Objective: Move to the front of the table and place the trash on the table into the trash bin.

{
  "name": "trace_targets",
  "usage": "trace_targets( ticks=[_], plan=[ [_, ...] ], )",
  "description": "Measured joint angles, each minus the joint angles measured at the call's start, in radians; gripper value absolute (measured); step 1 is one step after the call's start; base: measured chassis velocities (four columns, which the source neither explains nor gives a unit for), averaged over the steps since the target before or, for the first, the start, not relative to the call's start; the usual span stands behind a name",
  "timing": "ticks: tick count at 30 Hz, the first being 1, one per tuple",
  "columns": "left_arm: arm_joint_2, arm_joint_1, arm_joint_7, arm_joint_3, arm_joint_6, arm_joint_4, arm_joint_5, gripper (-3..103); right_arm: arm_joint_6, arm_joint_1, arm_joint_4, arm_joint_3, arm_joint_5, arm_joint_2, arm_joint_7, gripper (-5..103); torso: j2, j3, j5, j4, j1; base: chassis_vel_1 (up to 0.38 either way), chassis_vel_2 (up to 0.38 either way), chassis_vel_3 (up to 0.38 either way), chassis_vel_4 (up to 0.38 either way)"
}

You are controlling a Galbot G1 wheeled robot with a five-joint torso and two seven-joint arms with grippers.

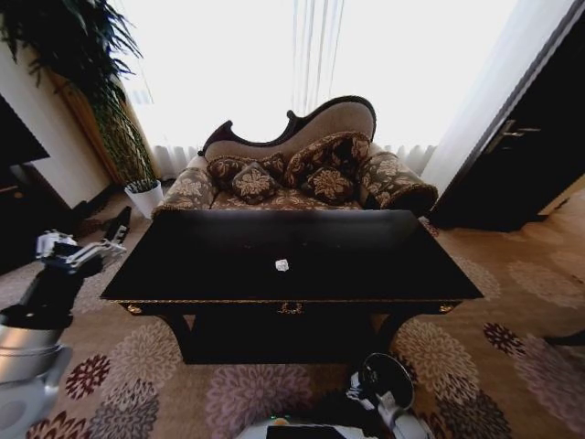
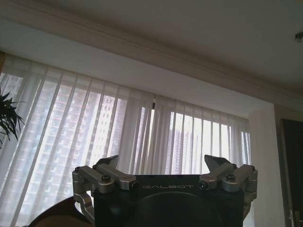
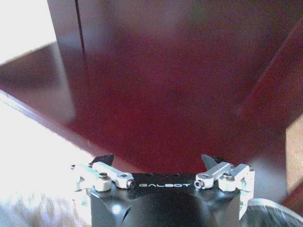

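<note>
The black glossy table (image 1: 366, 274) stands straight ahead, with a gold ornament at its front centre. One small white piece of trash (image 1: 281, 265) lies near the middle of its top. The trash bin is in view beside my right gripper. My left gripper (image 1: 114, 233) is raised beside the table's left end; in the left wrist view the left gripper (image 2: 161, 163) is open, holds nothing and points up at the curtains. My right gripper (image 1: 366, 389) hangs low in front of the table. In the right wrist view the right gripper (image 3: 158, 161) is open and holds nothing, facing dark reddish wood.
A patterned brown sofa (image 1: 292, 174) with cushions sits right behind the table. A potted plant (image 1: 142, 192) stands at the back left, and a dark door (image 1: 521, 165) at the right. Flowered carpet (image 1: 512, 320) lies around the table.
</note>
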Motion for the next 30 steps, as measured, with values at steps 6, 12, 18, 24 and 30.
trace_targets(
  ticks=[6, 12, 18, 24, 30],
  plan=[
    [-0.005, -0.003, -0.001, 0.044, 0.001, 0.022, 0.047, 100, 0.023, -0.077, 0.174, 0.011, 0.089, 0.029, -0.064, 100, 0.0, 0.0, -0.0002, 0.0, 0.0, 0.0, 0.0, 0.0, 0.0],
    [-0.01, -0.008, -0.003, 0.057, -0.005, 0.047, 0.061, 100, 0.047, -0.162, 0.35, 0.009, 0.152, 0.056, -0.103, 100, 0.0, 0.0, -0.0002, 0.0002, 0.0, 0.0, 0.0, 0.0, 0.0],
    [-0.006, -0.026, -0.01, 0.047, -0.009, 0.063, 0.039, 100, 0.054, -0.26, 0.485, -0.003, 0.193, 0.054, -0.169, 100, 0.0, 0.0, -0.0001, 0.0, 0.0, 0.0, 0.0, 0.0, 0.0],
    [0.016, -0.039, -0.016, 0.028, -0.012, 0.071, 0.002, 100, 0.044, -0.324, 0.607, 0.002, 0.239, 0.018, -0.215, 100, 0.0, 0.0, 0.0, 0.0001, 0.0, 0.0, 0.0, 0.0, 0.0],
    [0.025, -0.04, -0.018, 0.039, -0.012, 0.083, 0.01, 100, 0.042, -0.378, 0.741, 0.01, 0.317, 0.008, -0.201, 100, 0.0, 0.0, -0.0002, 0.0, 0.0, 0.0, 0.0, 0.0, 0.0]
  ],
)
